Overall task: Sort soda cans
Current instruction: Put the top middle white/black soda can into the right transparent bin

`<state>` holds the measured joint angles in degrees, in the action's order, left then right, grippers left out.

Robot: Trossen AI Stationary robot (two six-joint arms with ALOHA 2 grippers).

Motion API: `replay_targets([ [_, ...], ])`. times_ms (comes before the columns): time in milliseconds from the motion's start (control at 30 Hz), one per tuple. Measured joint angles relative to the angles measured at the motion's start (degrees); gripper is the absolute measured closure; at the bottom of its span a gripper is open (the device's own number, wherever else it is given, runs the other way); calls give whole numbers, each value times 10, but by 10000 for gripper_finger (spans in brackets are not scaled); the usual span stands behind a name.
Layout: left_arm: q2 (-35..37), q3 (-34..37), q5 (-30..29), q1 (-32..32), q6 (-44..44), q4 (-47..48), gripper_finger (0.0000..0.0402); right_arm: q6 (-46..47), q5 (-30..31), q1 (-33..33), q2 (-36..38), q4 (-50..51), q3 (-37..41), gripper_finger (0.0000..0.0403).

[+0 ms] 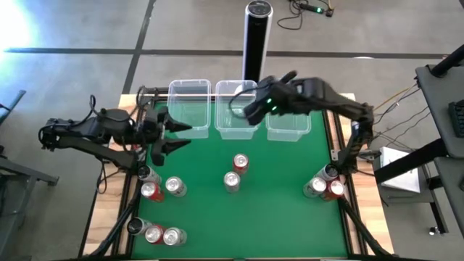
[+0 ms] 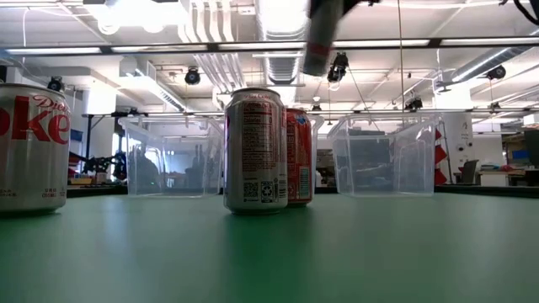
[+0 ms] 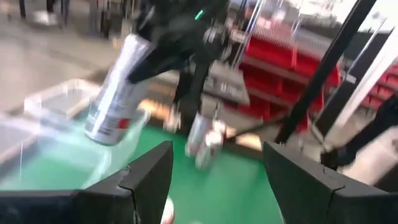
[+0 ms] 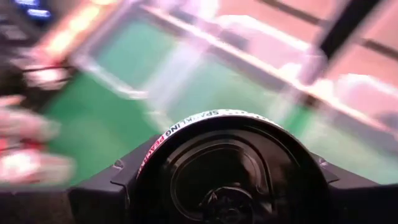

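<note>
My right gripper (image 1: 250,109) is shut on a silver soda can (image 3: 115,93), held in the air over the middle clear tub (image 1: 235,116). The low view shows that can (image 2: 318,38) high above the table. My left gripper (image 1: 177,135) stands open with nothing between its fingers, near the left tub (image 1: 190,109). A red can (image 1: 240,162) and a silver can (image 1: 231,180) stand upright on their bases at the mat's middle. More cans stand in groups at the left (image 1: 175,186), near left (image 1: 172,235) and right (image 1: 315,187). My right gripper pinches the silver can between its two fingers near the can's upper end (image 3: 138,46). In the right wrist view that end (image 4: 224,162) faces the camera, with a finger on either side. The can hangs tilted below the fingers, lifted clear of the table and tubs.
Three clear tubs line the mat's far edge; the right one (image 1: 288,123) is beside the right arm. A tall black post (image 1: 256,36) stands behind them. The green mat (image 1: 275,203) has bare room between the can groups.
</note>
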<state>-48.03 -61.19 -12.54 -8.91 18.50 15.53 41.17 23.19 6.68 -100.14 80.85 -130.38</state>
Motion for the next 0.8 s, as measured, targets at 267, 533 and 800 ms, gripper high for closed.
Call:
replay_targets([
  [267,-35,0,-6,12,-56,-100,168,-50,34,121,27,89,50,160],
  [533,-44,0,-7,40,-46,-110,168,-128,-36,203,72,20,222,158],
  [800,-45,0,-44,65,-65,-106,168,-184,-98,245,135,-167,436,157],
])
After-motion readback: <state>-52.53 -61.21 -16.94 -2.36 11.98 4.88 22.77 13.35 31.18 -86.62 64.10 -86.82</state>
